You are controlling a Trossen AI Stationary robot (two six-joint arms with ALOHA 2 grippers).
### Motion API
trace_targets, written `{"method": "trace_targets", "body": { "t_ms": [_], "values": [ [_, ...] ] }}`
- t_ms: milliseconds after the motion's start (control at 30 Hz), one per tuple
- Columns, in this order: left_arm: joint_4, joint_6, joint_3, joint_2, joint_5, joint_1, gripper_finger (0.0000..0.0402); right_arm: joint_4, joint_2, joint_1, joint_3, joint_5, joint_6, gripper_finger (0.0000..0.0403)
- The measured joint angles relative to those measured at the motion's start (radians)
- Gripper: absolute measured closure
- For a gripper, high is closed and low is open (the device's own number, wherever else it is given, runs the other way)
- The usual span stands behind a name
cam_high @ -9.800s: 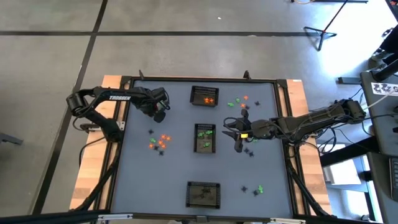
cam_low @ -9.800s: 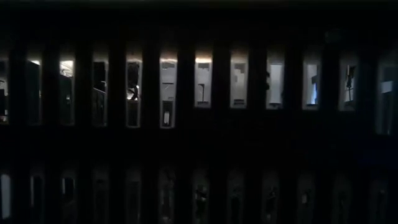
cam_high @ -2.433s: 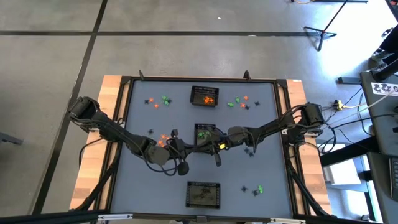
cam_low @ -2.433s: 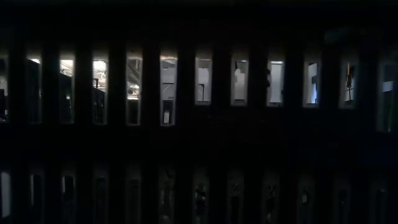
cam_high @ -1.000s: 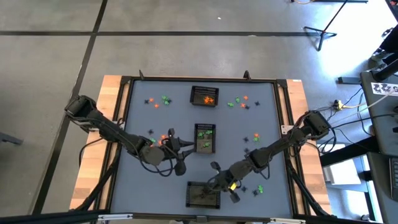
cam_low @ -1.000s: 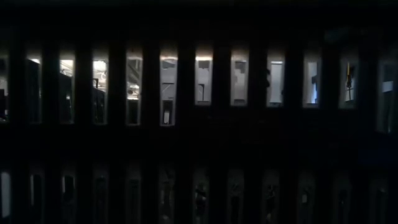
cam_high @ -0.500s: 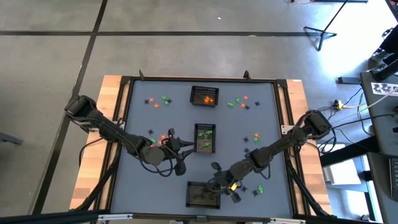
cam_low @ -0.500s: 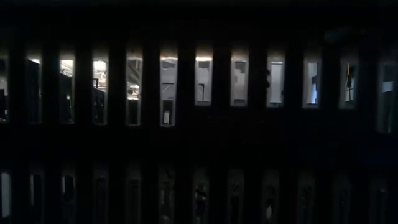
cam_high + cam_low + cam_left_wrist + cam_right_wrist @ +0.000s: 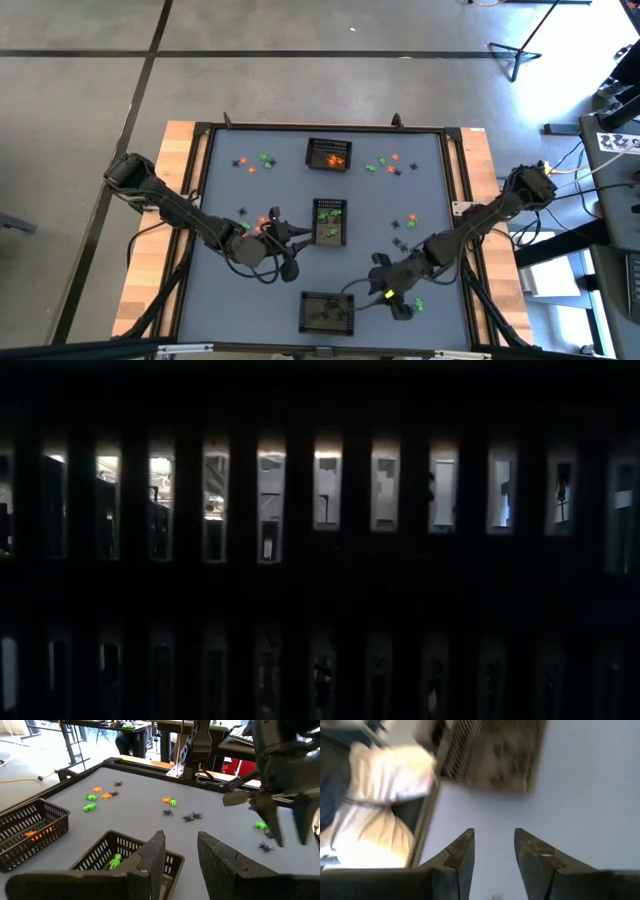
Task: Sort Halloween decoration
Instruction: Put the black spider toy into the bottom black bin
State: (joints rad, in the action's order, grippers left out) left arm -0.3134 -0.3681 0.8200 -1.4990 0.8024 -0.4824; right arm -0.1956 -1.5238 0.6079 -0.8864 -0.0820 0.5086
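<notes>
Now the right gripper is sitting lower centre-right of the high view, just right of the bottom basket, fingers apart with nothing between them; the right wrist view shows the same gap over bare mat with that basket ahead. A second ago it was hanging over the basket's right edge with fingers together, so it looks like a black trinket has just been dropped in, and the arm is pulling back to the right. Judging by that, one more piece is sorted and the arm is heading for the next one, likely the green and black trinkets just beside it at lower right.

Outward, the left gripper is now holding still left of the middle basket, fingers slightly apart, empty in its wrist view, near the orange trinkets. More trinkets are waiting at upper left and upper right, flanking the top basket.
</notes>
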Motion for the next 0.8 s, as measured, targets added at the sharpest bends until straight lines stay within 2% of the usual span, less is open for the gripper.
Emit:
{"method": "trace_targets", "body": {
  "t_ms": [167,233,533,800],
  "values": [
    [0.000,-0.017,0.000,0.000,0.000,-0.002,0.0294,-0.109,-0.016,0.061,0.000,0.011,0.129,0.0268],
    [0.000,-0.018,0.000,0.000,-0.004,-0.002,0.0294,-0.099,-0.030,0.088,0.000,0.023,0.159,0.0268],
    [0.001,-0.032,0.000,0.000,-0.008,-0.002,0.0294,-0.127,-0.143,0.177,0.000,0.100,0.168,0.0269],
    [0.004,-0.034,0.000,0.000,-0.008,-0.002,0.0294,-0.177,-0.232,0.186,-0.008,0.121,0.201,0.0272]
  ]
}}
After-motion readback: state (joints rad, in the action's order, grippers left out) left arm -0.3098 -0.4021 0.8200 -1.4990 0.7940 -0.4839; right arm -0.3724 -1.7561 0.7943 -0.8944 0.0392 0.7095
